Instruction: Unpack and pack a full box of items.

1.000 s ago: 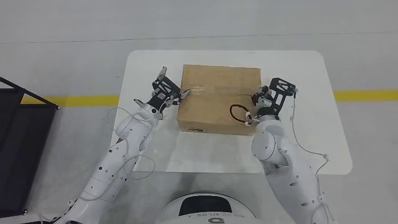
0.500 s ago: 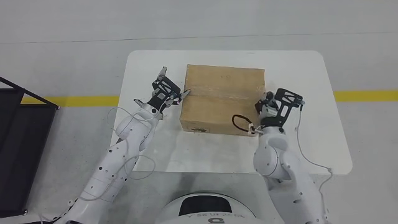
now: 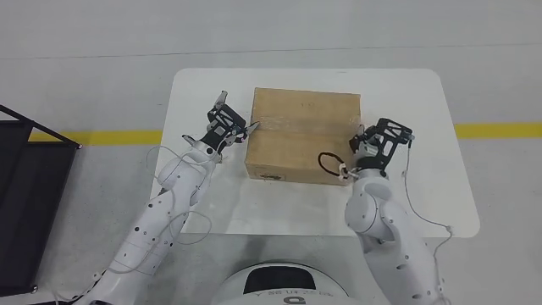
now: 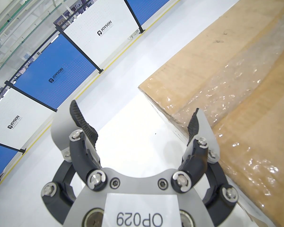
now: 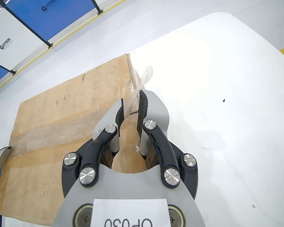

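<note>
A shut brown cardboard box (image 3: 301,131), sealed along its middle seam with clear tape, lies in the middle of the white table (image 3: 415,110). My left gripper (image 3: 247,127) is at the box's left end, open (image 4: 134,109), with one fingertip (image 4: 194,121) over the taped edge of the box (image 4: 238,60). My right gripper (image 3: 359,141) is at the box's right end. In the right wrist view it (image 5: 131,106) is part open around a loose strip of clear tape (image 5: 144,76) that stands up from the edge of the box (image 5: 61,124).
A black rack (image 3: 25,186) stands on the floor left of the table. A black cable loop (image 3: 326,159) hangs off the right arm over the box's front right corner. Bare table lies right of the box and in front of it.
My right gripper has opened a little at the box's end, with the tape in it. The box slid slightly right. The left arm stayed still.
</note>
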### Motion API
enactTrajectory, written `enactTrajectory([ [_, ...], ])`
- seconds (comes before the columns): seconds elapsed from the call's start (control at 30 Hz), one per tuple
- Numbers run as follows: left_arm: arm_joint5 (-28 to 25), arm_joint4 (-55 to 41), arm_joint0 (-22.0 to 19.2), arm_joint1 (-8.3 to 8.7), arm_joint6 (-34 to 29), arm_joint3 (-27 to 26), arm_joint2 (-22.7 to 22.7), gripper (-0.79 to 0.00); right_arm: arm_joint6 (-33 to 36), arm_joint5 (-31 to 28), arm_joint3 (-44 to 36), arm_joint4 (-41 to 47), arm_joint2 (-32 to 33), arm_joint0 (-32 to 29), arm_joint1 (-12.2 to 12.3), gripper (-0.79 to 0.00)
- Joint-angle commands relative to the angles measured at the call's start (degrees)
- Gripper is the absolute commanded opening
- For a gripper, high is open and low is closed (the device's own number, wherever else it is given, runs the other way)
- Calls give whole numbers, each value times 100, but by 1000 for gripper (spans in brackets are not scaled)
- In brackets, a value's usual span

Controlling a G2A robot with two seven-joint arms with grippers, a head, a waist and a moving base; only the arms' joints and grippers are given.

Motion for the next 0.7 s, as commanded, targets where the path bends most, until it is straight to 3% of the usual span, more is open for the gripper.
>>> enactTrajectory([
  [0.0,0,0,0,0,0,0,0,0,-21,40,-28,-17,42,-47,-4,-637],
  [0.13,0,0,0,0,0,0,0,0,42,172,-5,-9,170,-77,-18,-625],
  [0.3,0,0,0,0,0,0,0,0,133,446,84,26,297,1,-46,-520],
  [0.53,0,0,0,0,0,0,0,0,-34,623,-108,292,607,-190,-85,-477],
  [0.57,0,0,0,0,0,0,0,0,-74,614,-154,361,645,-229,-92,-419],
  [0.6,0,0,0,0,0,0,0,0,-119,609,-193,433,681,-270,-100,0],
  [0.67,0,0,0,0,0,0,0,0,-36,474,-242,584,698,-345,-105,0],
])
